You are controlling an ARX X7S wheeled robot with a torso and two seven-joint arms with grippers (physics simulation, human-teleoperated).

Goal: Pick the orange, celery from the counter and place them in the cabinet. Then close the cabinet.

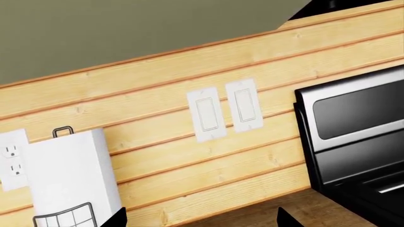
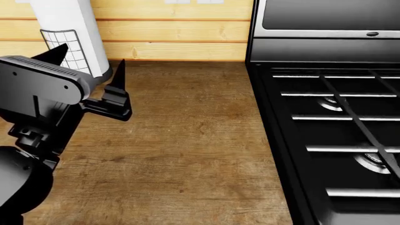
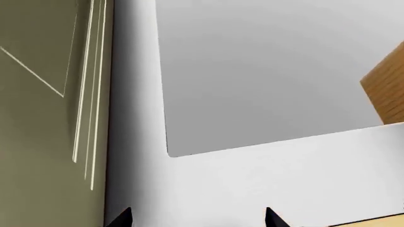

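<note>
The left gripper [image 2: 87,63] hangs over the counter [image 2: 181,140] with its two black fingers [image 2: 119,77] spread well apart and nothing between them; in the left wrist view only the two fingertips [image 1: 287,218] show at the edge of the picture, apart in the same way. Just beyond it, against the wall, stands a white box with a black handle and a black wire grid on its front, and that box also shows in the left wrist view beside a white power socket [image 1: 13,158]. Further along the pale wood plank wall [image 1: 189,71] sit two white light switches [image 1: 224,111]. To the right of the bare brown counter lies the black stove [image 2: 337,131] with its metal grates, its steel back panel [image 1: 356,113] rising against the wall. The right gripper [image 3: 196,218] shows only two dark fingertips, set apart with nothing between them, facing a white panelled surface [image 3: 265,85]. No orange or celery can be seen in any view
</note>
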